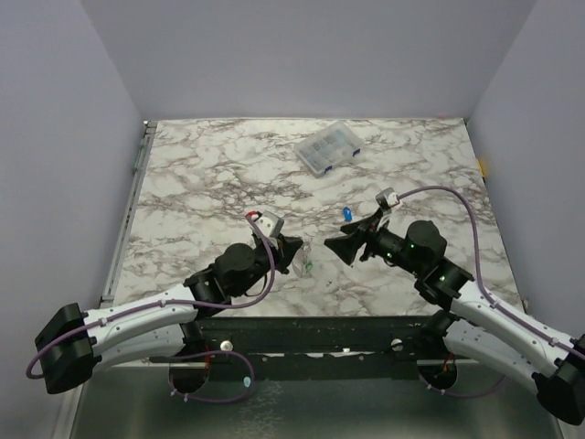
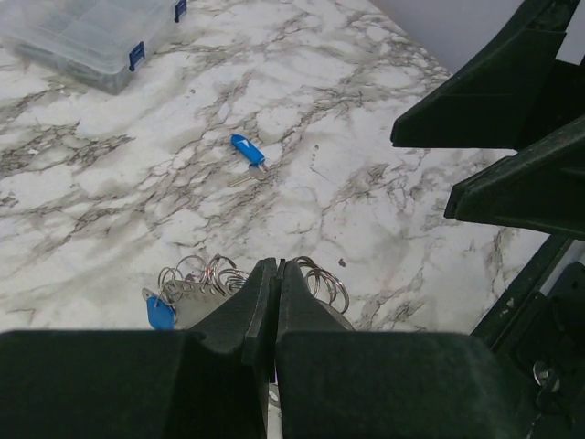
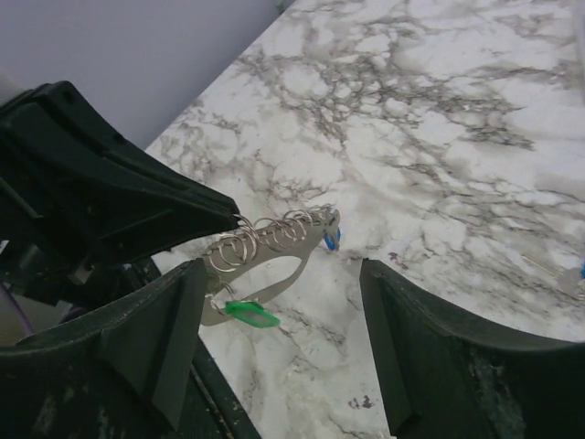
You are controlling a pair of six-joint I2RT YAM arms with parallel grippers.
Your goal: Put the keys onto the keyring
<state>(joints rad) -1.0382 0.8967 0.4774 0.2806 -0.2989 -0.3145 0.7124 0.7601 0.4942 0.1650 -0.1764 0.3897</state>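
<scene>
My left gripper [image 1: 294, 252] [image 2: 276, 267] is shut on the keyring [image 3: 274, 240], a silvery flat loop carrying several wire rings [image 2: 322, 279], and holds it well above the table. A green key [image 3: 250, 314] [image 1: 309, 268] and a blue key [image 2: 160, 312] [image 3: 332, 240] hang from it. Another blue key [image 1: 347, 213] [image 2: 247, 150] lies loose on the marble beyond. My right gripper [image 1: 333, 249] [image 3: 281, 274] stands open, facing the left one. Its fingers [image 3: 155, 338] are still short of the keyring.
A clear plastic compartment box [image 1: 327, 146] [image 2: 87, 37] sits at the back of the marble table [image 1: 210, 183]. The black frame rail [image 1: 311, 331] runs along the near edge under both arms. Walls close in the left, right and back sides.
</scene>
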